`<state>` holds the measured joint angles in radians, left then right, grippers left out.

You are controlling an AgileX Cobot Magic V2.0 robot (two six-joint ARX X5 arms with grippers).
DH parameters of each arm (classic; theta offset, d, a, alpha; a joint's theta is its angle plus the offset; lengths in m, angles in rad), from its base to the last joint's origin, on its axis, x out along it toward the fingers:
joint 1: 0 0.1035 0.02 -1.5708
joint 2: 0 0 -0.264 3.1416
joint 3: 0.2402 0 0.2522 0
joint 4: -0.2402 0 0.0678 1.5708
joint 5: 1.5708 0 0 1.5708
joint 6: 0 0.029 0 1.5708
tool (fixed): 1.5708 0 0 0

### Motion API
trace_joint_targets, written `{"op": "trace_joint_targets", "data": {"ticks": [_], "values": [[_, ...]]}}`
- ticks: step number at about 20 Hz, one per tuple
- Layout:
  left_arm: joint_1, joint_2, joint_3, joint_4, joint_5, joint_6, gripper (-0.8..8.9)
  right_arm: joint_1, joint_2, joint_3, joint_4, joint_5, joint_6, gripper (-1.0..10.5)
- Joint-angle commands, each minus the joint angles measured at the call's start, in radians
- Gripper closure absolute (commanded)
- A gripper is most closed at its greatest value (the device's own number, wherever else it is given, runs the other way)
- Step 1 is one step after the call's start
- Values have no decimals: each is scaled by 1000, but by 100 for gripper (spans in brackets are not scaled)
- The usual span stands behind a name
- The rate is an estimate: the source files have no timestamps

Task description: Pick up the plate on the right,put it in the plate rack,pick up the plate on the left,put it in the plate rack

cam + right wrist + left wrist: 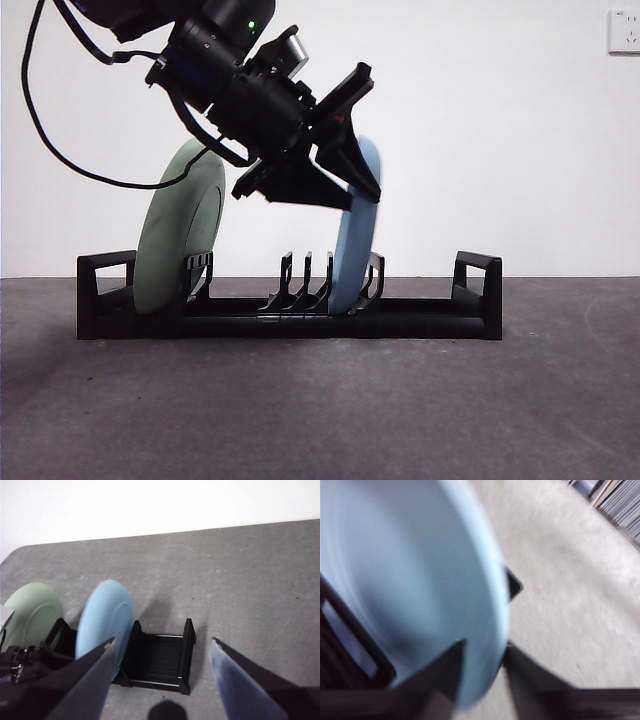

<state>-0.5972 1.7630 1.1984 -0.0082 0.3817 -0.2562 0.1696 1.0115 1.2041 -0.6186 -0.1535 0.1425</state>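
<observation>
The left gripper [350, 170] clamps the blue plate [352, 250], seated among the plate rack [290, 318] prongs beside the racked green plate [180, 235]; release seems next; the right gripper [162, 680] waits, jaws wide.

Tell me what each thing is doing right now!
Blue plate: standing on edge in the rack, left gripper's jaws around its rim.
Green plate: standing in the rack near one end, leaning, nothing holding it.
Rack: flat on the table, two plates in it.
Left gripper: around the blue plate's rim.
Right gripper: open, empty, above the table.
</observation>
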Motion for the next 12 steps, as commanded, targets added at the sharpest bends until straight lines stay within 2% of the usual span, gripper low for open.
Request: {"op": "trace_joint_targets", "data": {"ticks": [1,6,7,10,12], "values": [[0,-20,-4,-9,59,-3,526,0,3,-2,-2,3,6,636],[-6,-125,-4,-32,146,0,542,2,3,-2,-12,-4,6,646],[-6,-151,-4,-38,154,5,578,2,3,-2,-17,-5,6,685],[-11,-261,-4,-91,161,98,842,2,3,-2,-36,-5,3,888],[-12,-348,-4,-140,135,177,821,3,3,-2,-50,-5,-13,963]]}}
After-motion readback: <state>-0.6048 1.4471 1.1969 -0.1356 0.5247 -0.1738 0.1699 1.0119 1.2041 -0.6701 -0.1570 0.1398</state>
